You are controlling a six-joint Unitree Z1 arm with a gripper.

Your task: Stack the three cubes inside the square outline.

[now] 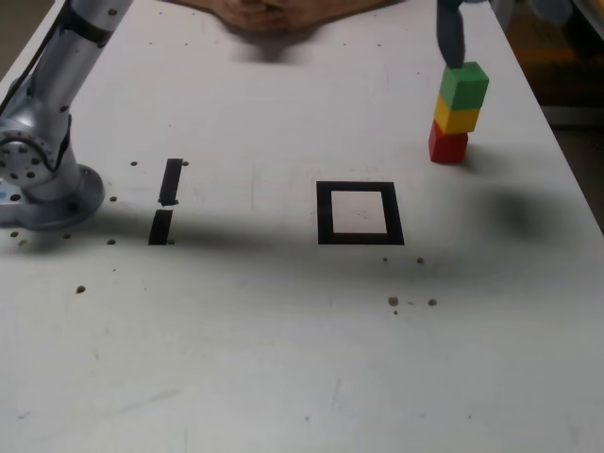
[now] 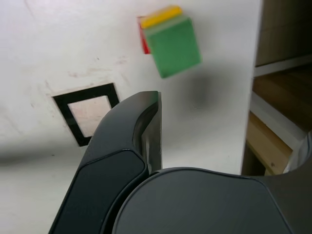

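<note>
The three cubes stand in one slightly staggered stack at the far right of the exterior view: green cube [image 1: 464, 85] on top, yellow cube [image 1: 458, 118] in the middle, red cube [image 1: 447, 146] on the table. The stack stands outside the square outline [image 1: 323, 212], well off to the outline's right in the exterior view. My gripper [image 1: 453, 42] hangs higher than the green cube and off to its right in the exterior view, open, holding nothing. The wrist view looks down past one dark finger [image 2: 146, 126] onto the green cube [image 2: 173, 46], the yellow cube's edge [image 2: 161, 16], a sliver of red cube [image 2: 144, 41] and the square outline [image 2: 73, 122].
The arm's base [image 1: 38, 179] sits at the exterior view's left, with two short black tape strips [image 1: 170, 181] beside it. A person's hands [image 1: 264, 14] rest at the table's far edge. The table edge [image 2: 256, 97] runs close beside the stack, with wooden shelving [image 2: 278, 117] beyond.
</note>
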